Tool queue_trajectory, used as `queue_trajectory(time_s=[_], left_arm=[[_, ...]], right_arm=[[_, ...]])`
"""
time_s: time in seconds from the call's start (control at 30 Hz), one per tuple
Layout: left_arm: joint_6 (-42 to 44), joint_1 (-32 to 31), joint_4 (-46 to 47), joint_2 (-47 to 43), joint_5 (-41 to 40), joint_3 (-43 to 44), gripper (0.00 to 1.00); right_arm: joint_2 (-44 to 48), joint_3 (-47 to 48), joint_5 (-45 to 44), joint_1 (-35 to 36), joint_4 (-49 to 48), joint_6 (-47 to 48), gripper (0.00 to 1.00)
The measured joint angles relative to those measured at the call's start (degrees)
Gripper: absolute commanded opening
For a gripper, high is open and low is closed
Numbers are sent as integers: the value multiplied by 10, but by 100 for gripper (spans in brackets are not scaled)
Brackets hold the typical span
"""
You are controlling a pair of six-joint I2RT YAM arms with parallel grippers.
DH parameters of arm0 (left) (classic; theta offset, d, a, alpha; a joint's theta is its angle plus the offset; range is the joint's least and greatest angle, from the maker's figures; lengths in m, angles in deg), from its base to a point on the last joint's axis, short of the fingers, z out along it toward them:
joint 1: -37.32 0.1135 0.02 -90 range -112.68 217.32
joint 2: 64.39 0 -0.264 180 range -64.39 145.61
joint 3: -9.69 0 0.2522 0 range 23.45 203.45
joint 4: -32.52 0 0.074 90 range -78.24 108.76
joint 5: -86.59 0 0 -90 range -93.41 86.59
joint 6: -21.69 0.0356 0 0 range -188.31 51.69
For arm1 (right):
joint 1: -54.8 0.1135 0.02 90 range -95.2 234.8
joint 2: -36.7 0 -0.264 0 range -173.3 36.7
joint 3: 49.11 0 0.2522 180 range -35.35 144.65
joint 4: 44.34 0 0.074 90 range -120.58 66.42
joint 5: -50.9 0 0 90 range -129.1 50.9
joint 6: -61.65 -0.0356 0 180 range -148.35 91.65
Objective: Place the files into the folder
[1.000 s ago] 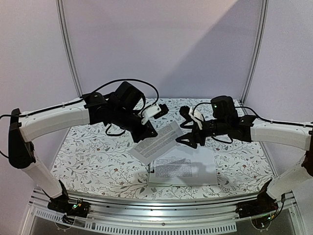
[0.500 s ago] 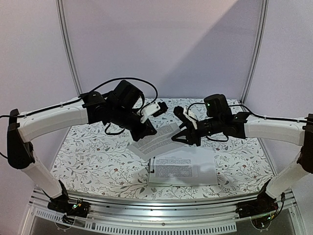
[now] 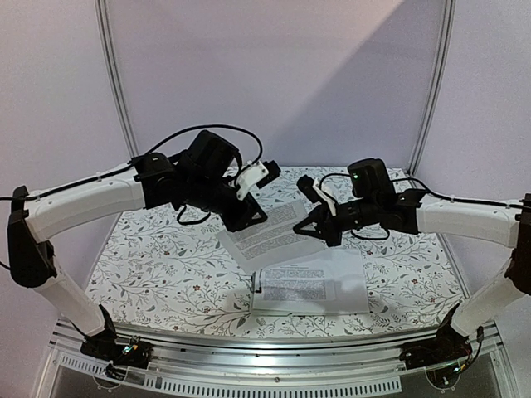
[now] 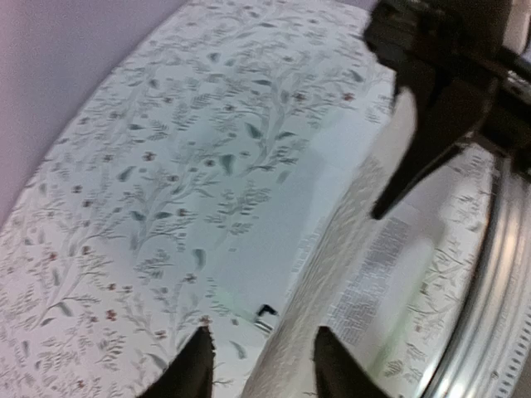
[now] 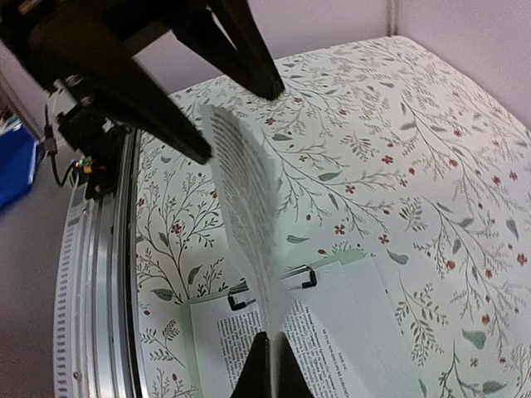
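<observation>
One of the files, a printed white sheet (image 3: 270, 236), hangs in the air above the table between the two arms. My right gripper (image 3: 315, 232) is shut on its right edge; in the right wrist view the sheet (image 5: 245, 207) stands edge-on out of the pinched fingertips (image 5: 272, 365). My left gripper (image 3: 251, 218) is open at the sheet's left end, and the paper (image 4: 286, 348) passes loosely between its spread fingers (image 4: 199, 365). Below lies the pale green folder (image 5: 353, 257) with its dark clip (image 5: 305, 278); another printed sheet (image 3: 311, 286) lies on it.
The table has a floral cloth (image 3: 158, 265). A metal rail (image 3: 265, 348) runs along its near edge. Grey booth walls and two poles (image 3: 116, 83) close off the back.
My right gripper has closed on the sheet's right edge. My left gripper has opened and let go of the sheet, which now hangs from the right gripper.
</observation>
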Motion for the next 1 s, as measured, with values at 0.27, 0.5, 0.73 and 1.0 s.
queue_trajectory(time_s=[0.27,0.5,0.73,1.0], left_arm=[[-146,41,59,-63,-190,-70,63],[-351,76,63,3,-128,-146,62],[-455,31,60,86,-33,-188,62],[-490,23,72,147,19,-161,61]], right_arm=[[32,-63,-15,-105,-20,-194,0],[89,-73,-22,-109,4,-285,0],[118,-142,-2,-123,-6,-371,0],[141,-181,60,-129,-65,-422,0]])
